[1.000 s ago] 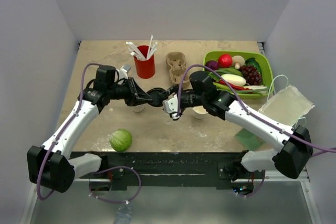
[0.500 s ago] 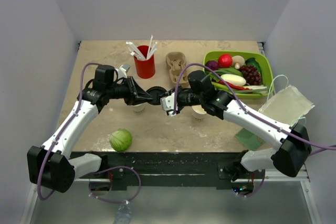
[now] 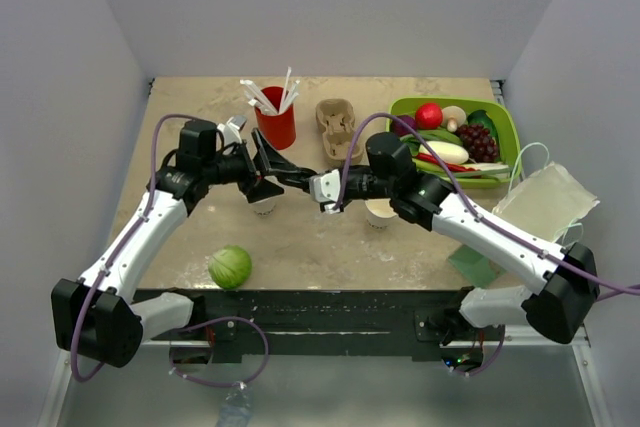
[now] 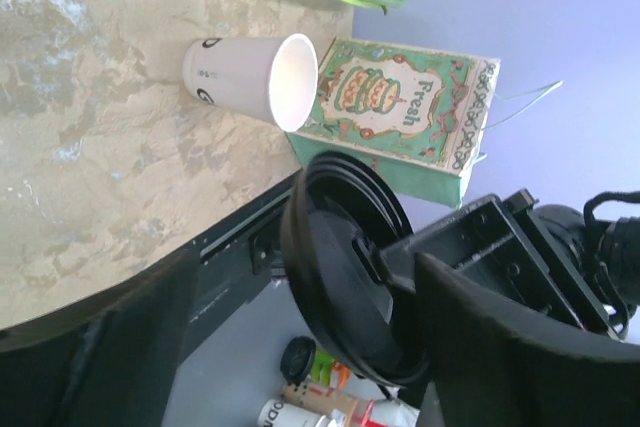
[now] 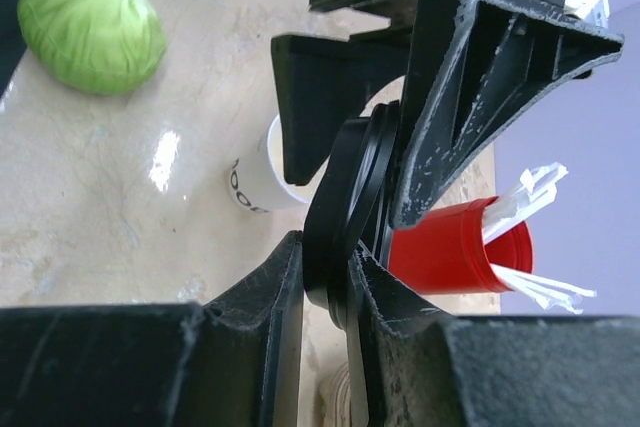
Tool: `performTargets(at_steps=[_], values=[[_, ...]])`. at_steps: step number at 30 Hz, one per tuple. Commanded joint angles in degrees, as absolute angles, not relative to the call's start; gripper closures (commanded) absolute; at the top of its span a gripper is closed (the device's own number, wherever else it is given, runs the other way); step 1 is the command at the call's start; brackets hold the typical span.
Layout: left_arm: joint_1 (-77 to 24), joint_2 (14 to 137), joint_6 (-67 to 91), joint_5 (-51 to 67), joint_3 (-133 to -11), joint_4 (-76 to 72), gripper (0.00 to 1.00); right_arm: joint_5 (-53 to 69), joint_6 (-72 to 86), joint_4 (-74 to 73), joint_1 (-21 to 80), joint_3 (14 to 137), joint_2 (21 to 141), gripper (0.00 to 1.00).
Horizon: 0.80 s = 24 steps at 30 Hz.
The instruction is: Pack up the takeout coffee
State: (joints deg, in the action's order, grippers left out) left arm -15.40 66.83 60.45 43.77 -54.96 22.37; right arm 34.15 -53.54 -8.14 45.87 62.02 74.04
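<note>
Both arms reach inward, wrists nearly nose to nose. Left gripper (image 3: pixel 278 173) jaws wide apart; right gripper (image 5: pixel 325 259) pinches black lid (image 5: pixel 342 209) edge-on.

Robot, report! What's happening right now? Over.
Right gripper shut on black lid, midair. Left gripper open, flanking it. Two white cups lidless below.

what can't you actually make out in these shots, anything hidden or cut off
- Right wrist view: the cup under the left arm is half hidden by the black lid and the left fingers.
- Top view: the arms partly cover that cup and the cup under the right arm; the lid is lost among dark fingers.
- Left wrist view: that second cup's print is turned too far away to read in full.
- Any view: which cup the lid fits.
</note>
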Motion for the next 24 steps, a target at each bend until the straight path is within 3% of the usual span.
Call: performTargets(at_steps=[1,7,14,18,24], values=[[-15.2,65.5,57.1,39.8,-61.0,22.4,0.00,37.3,-45.8,-3.3,45.9,61.7,71.2,0.83],[-14.7,63.2,52.1,26.7,-69.2,26.2,0.01,39.3,-30.2,-1.7,45.9,62.7,73.3,0.81],[-14.7,52.3,45.8,1.8,-70.5,31.7,0.00,33.9,-17.0,-3.3,45.8,68.4,79.5,0.82],[-14.7,47.8,43.8,-11.0,-66.2,35.1,0.00,33.5,-2.0,-6.1,45.8,75.7,88.7,0.83],[-14.7,48.8,44.4,-12.9,-56.4,36.5,0.00,34.7,11.5,-12.7,45.7,85.9,99.3,0.81]])
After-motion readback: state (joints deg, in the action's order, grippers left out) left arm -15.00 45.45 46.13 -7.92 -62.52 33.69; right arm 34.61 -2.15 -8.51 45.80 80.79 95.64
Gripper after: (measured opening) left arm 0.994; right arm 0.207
